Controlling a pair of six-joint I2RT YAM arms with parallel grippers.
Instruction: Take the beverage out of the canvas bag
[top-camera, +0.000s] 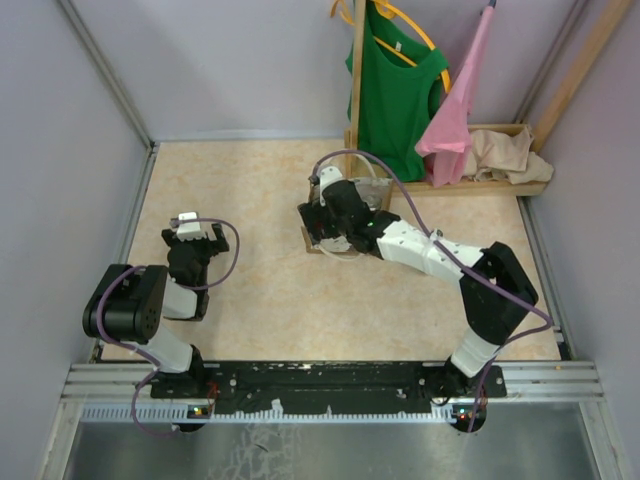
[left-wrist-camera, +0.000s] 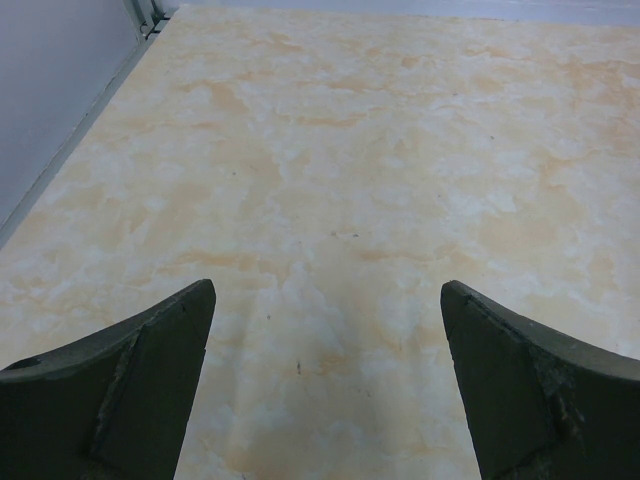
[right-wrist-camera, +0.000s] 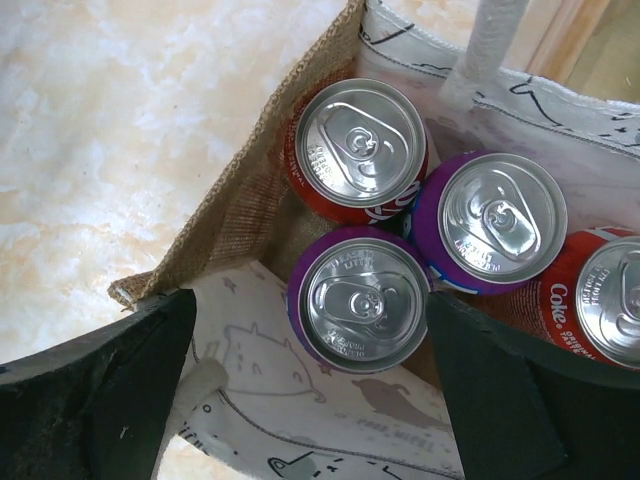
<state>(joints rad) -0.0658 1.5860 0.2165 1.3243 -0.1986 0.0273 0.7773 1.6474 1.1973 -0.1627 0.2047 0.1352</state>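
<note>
— Where is the bag (right-wrist-camera: 245, 205) found?
— Just past the middle of the table (top-camera: 250, 300), toward 12 o'clock, under the right gripper (right-wrist-camera: 310, 305). Burlap walls, a white band printed with small line drawings and a white handle (right-wrist-camera: 490, 40) are seen.
— What is held inside?
— Four cans, tops up. A purple can (right-wrist-camera: 360, 300) is framed by that gripper, whose jaws are spread and grasp nothing. A red can (right-wrist-camera: 360, 150) is seen at its 12 o'clock, a second purple can (right-wrist-camera: 495, 215) at 2, a Coke can (right-wrist-camera: 610, 300) at 3.
— And the left gripper (left-wrist-camera: 328, 290)?
— Released, held over the table toward 9 o'clock.
</note>
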